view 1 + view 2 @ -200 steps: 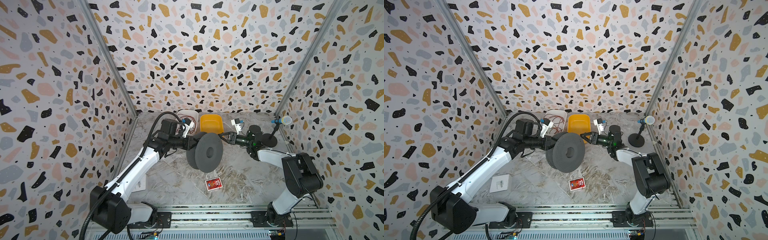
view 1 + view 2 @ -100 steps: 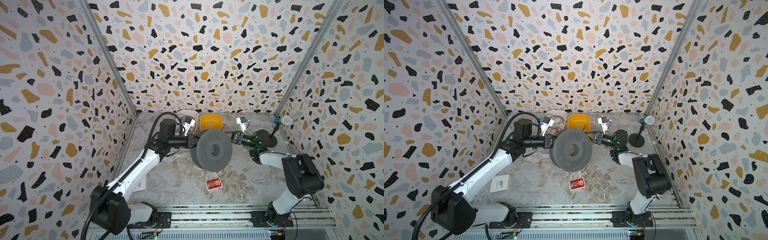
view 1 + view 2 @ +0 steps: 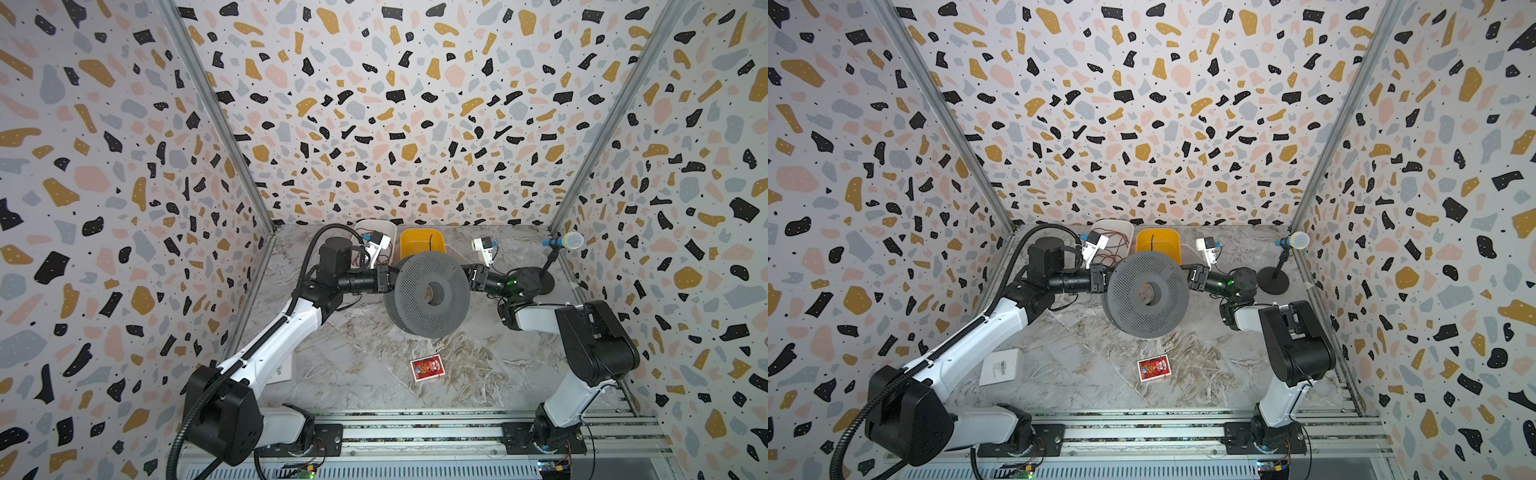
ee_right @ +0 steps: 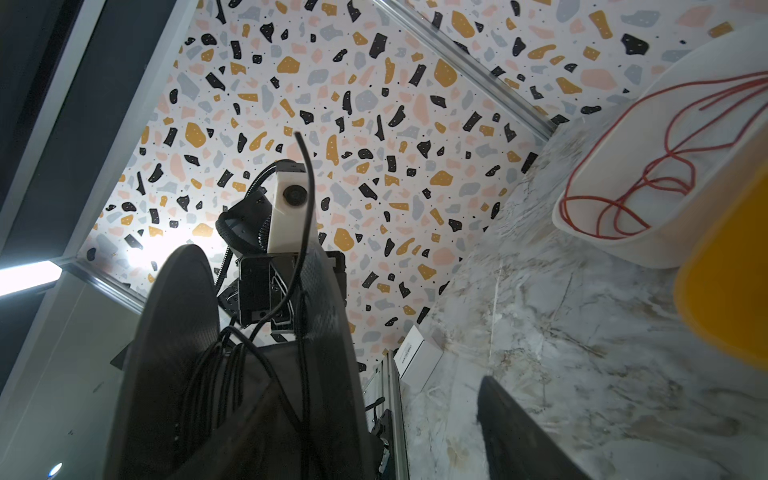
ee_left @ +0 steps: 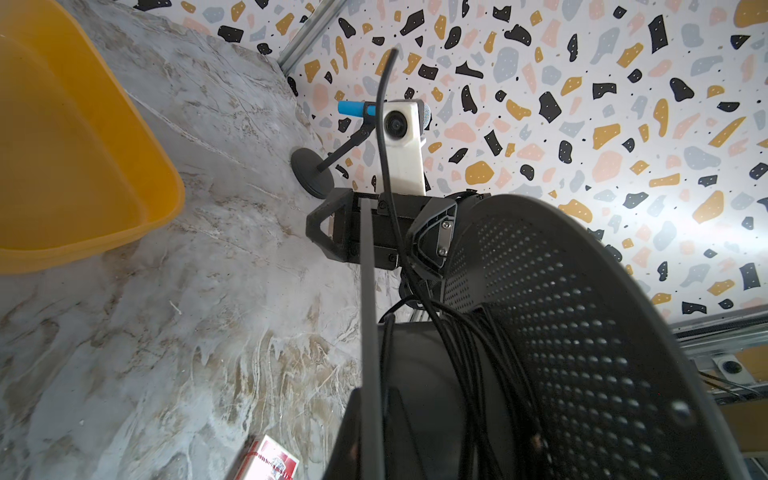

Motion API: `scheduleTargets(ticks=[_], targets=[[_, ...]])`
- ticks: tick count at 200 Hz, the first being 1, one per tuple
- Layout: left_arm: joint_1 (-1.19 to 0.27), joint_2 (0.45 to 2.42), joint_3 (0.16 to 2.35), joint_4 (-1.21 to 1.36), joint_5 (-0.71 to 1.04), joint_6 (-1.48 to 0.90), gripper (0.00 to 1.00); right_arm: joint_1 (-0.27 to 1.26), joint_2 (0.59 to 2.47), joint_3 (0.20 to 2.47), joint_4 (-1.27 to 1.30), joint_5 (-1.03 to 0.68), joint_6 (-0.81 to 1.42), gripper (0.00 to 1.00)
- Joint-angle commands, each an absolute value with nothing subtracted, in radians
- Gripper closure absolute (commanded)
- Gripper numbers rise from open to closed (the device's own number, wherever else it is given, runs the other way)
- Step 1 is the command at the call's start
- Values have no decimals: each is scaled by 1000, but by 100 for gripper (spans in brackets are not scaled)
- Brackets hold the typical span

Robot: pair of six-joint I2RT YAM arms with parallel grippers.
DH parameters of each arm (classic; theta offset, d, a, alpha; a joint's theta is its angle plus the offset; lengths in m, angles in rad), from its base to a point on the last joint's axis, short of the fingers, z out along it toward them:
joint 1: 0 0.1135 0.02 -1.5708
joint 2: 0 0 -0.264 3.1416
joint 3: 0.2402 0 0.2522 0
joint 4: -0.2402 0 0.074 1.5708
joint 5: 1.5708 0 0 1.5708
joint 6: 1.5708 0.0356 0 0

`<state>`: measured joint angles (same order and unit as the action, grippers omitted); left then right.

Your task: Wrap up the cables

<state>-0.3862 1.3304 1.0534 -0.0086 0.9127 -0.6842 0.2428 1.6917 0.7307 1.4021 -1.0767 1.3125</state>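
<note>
Terrazzo-patterned walls [image 3: 374,124] on three sides; grey marble-look floor [image 3: 353,374]; aluminium corner posts [image 3: 219,116]; rail [image 3: 415,434] along front.

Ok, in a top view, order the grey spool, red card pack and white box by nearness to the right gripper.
1. grey spool, mid-table, beside the right gripper.
2. red card pack, on the table towards the front.
3. white box, front left, by the left arm.
</note>
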Motion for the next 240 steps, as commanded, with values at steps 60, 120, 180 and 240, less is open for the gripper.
scheduleTargets(ticks=[60,120,180,240], targets=[[-360,1382,987,296,940,-988,100,162,1445,700,737,-883,968,25],[-349,1406,957,377,954,-1049,100,129,1289,636,650,-878,956,26],[-348,1437,890,607,962,-1196,100,129,1117,628,419,-822,781,29],[-348,1446,865,622,962,-1189,100,129,1152,600,621,-978,970,41]])
